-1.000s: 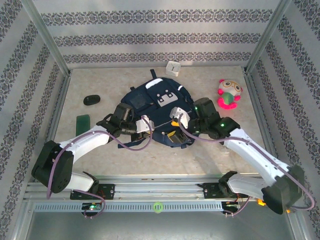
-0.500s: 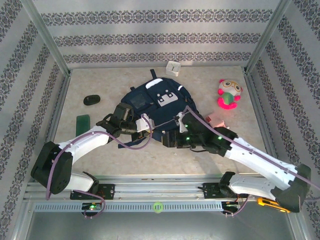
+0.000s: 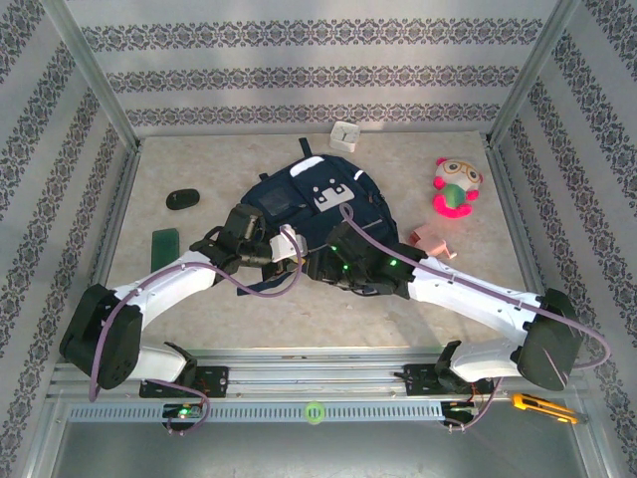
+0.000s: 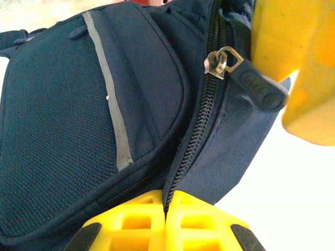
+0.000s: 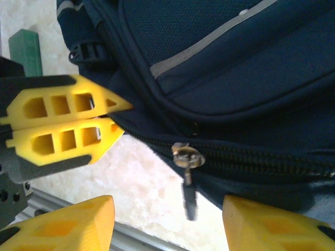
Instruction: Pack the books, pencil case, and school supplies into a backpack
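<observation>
Lying in the middle of the tabletop [image 3: 219, 319], the navy backpack [image 3: 314, 199] has its white-and-grey patches turned toward the far wall and its zippered edge toward the arms. At that near edge the left hand [image 3: 289, 247] is clenched on the fabric. In the left wrist view the zipper teeth run straight down between its two pressed-together yellow fingers [image 4: 141, 230]. The zipper pull [image 5: 188, 193] hangs off the seam just beside that grip. The right hand [image 5: 167, 225] is released, one finger on each side of the pull with a gap between them. From the left wrist view, one yellow right finger stands close against the end of the pull's dark tab.

The dark green book [image 3: 164, 242] lies flat to the left of the backpack, near the left arm's forearm. The pale-pink pencil case [image 3: 431, 240] sits on the right, just beside the backpack's rim. Farther out are a black oval object [image 3: 181, 199] at the left, a pink-and-green plush toy [image 3: 455, 186] at the right, and a small white box [image 3: 344, 133] against the back wall.
</observation>
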